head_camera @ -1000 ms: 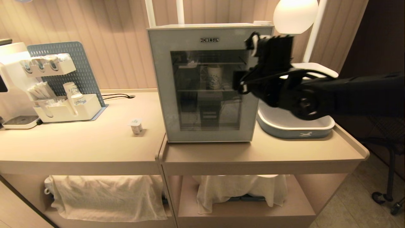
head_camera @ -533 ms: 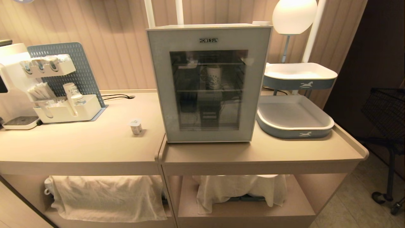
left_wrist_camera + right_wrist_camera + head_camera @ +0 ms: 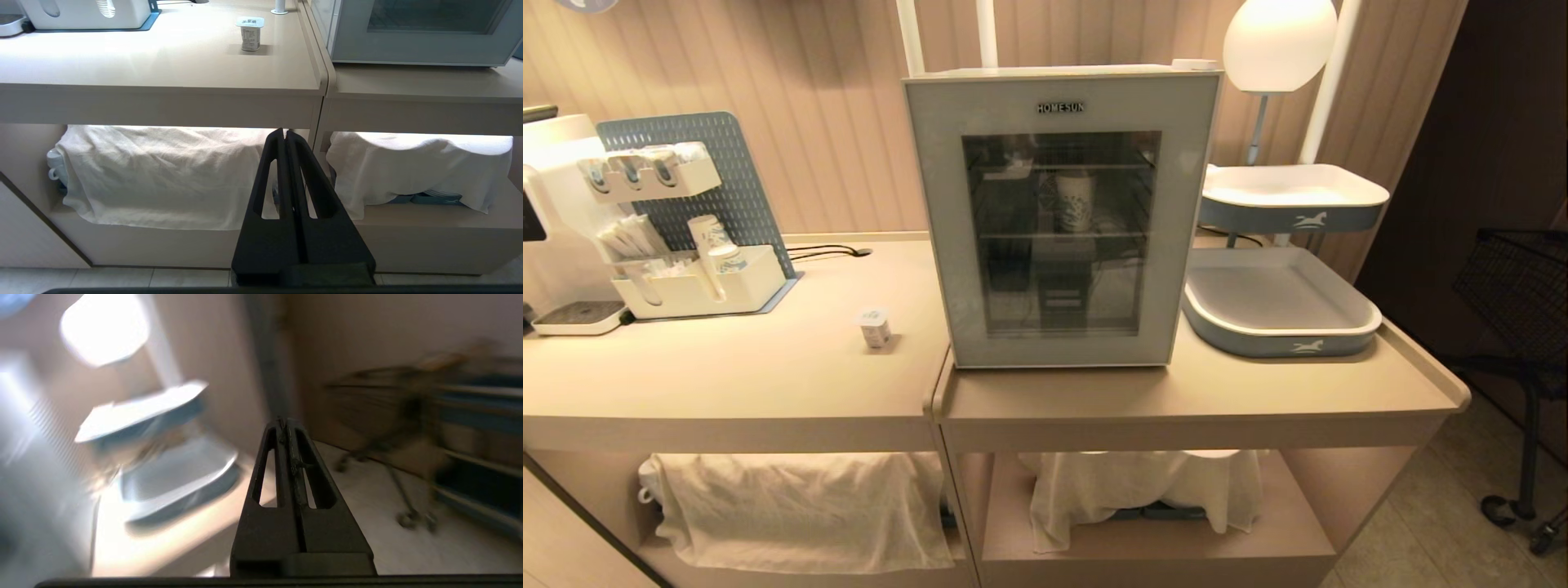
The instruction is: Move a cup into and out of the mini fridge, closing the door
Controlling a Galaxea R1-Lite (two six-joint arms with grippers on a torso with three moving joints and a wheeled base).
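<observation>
Squat white cup (image 3: 875,327) stands on smooth beige worktop (image 3: 727,376), left of closed mini fridge (image 3: 1062,216).
Glass-windowed door (image 3: 1063,343) shut; left gripper (image 3: 285,132) and right gripper (image 3: 284,421) fingers pressed together, empty.

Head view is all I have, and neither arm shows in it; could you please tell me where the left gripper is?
Observer: The left gripper is low in front of the counter, level with the white cloth on the lower shelf.
Operator: Thank you. Is it holding anything?
Observer: No, its fingers are pressed together with nothing between them.
Operator: And the right gripper, please?
Observer: The right gripper is shut and empty too, pointing past the trays toward the corner where the wheeled cart stands.
</observation>
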